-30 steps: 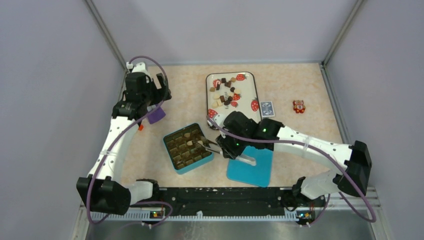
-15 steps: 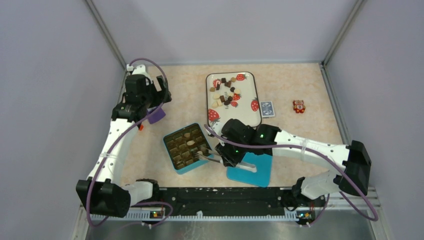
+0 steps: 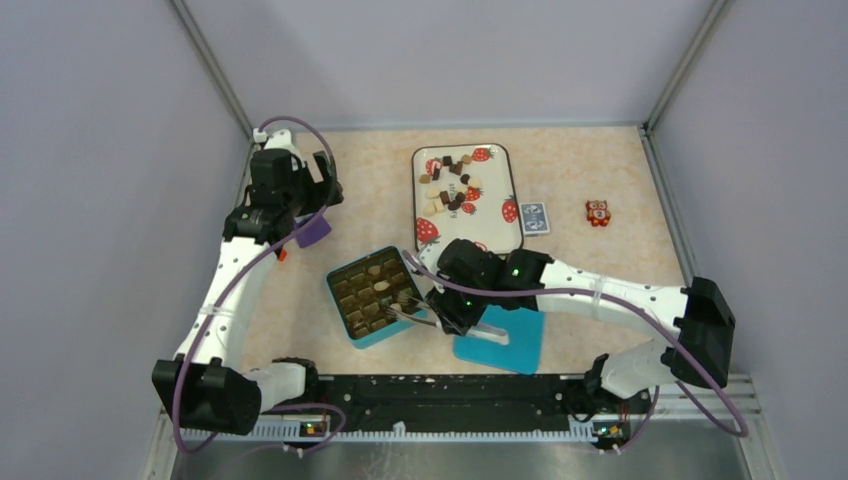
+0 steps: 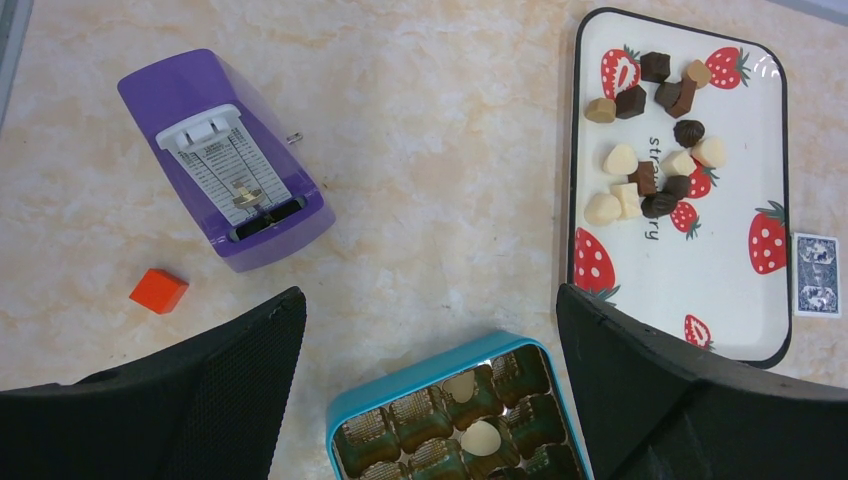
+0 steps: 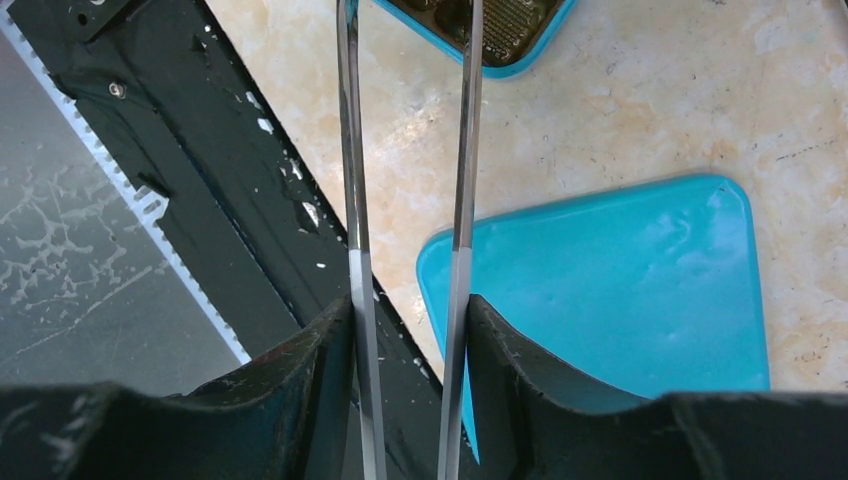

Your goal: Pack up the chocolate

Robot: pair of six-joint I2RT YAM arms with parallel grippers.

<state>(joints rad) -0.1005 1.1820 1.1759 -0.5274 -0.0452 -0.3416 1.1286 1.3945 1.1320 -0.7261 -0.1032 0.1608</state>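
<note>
Chocolate (image 4: 481,437) lies just past my right tool (image 5: 408,325), which is clenched on thin steel tweezers (image 5: 352,200); that arm reaches low and leftward over the smooth teal lid (image 5: 620,280), blades pointing into the teal box (image 4: 400,385); whether their tips pinch a piece I cannot tell; a few cream and brown pieces sit in its moulded brown-gold cells; more, square, rounded and heart-shaped, lie jumbled with no common direction on the glossy strawberry tray (image 4: 740,150); my left tool (image 4: 430,300), released wide, hangs high near the purple metronome (image 4: 225,160).
</note>
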